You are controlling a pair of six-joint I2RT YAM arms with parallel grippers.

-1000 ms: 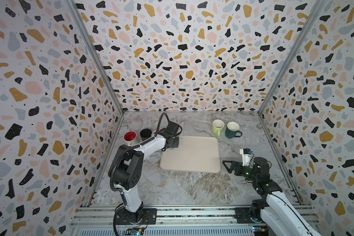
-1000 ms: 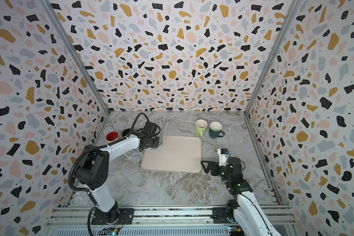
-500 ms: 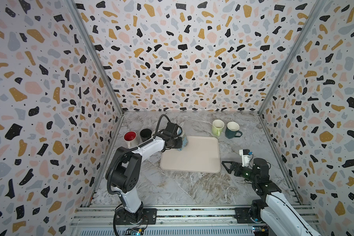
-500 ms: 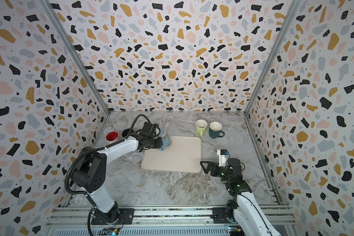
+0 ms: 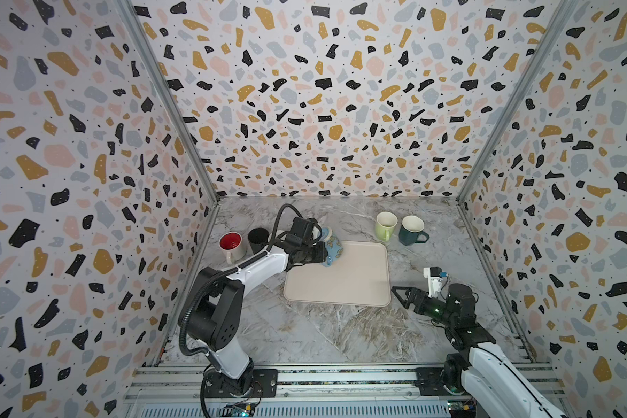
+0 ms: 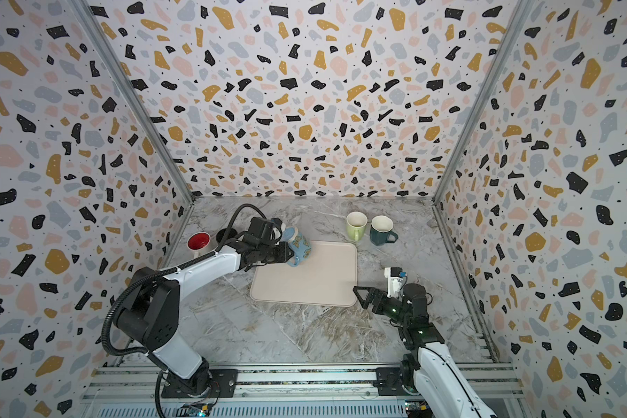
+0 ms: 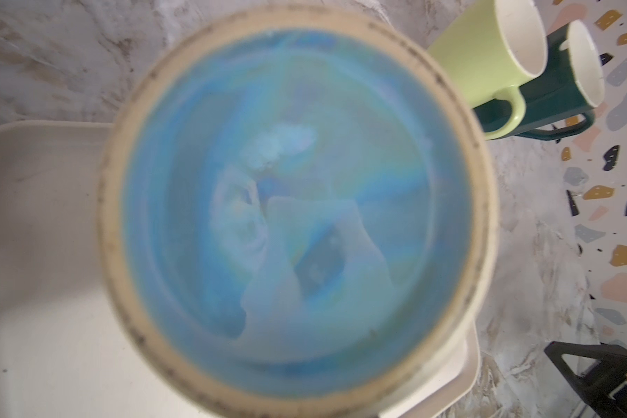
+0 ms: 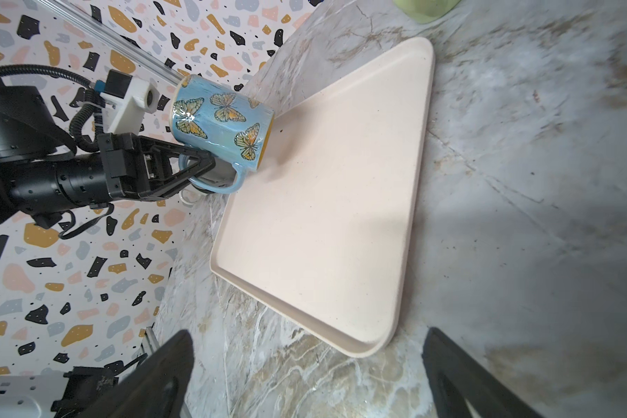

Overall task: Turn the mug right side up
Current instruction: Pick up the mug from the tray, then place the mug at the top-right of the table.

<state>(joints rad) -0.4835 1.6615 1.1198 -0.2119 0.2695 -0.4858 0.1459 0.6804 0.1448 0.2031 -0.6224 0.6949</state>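
- The left gripper (image 8: 205, 167) is clamped on the handle (image 8: 228, 184) of the blue butterfly mug (image 8: 219, 117).
- The mug hangs just beyond the jaws, tipped nearly onto its side rather than upright.
- Its flat blue bottom with a pale ring faces the left wrist camera, so it fills that view.
- The mug's other end points down and away from the jaws towards the tray (image 8: 323, 217).
- It sits over the tray corner nearest these jaws; I cannot tell whether its lower edge touches the tray.
- The right gripper (image 5: 400, 295) has its jaws spread wide with nothing between them.
- It is low over the table (image 5: 323, 336), and the nearest tray corner lies just ahead of its fingertips.
- The mug is well apart from the right jaws, across the tray.
- A green mug (image 5: 385, 225) and a dark green mug (image 5: 411, 229) stand upright side by side, further out past the left jaws.
- A red mug (image 5: 231, 243) and a black mug (image 5: 257, 239) stand upright behind the left jaws, beside that arm.
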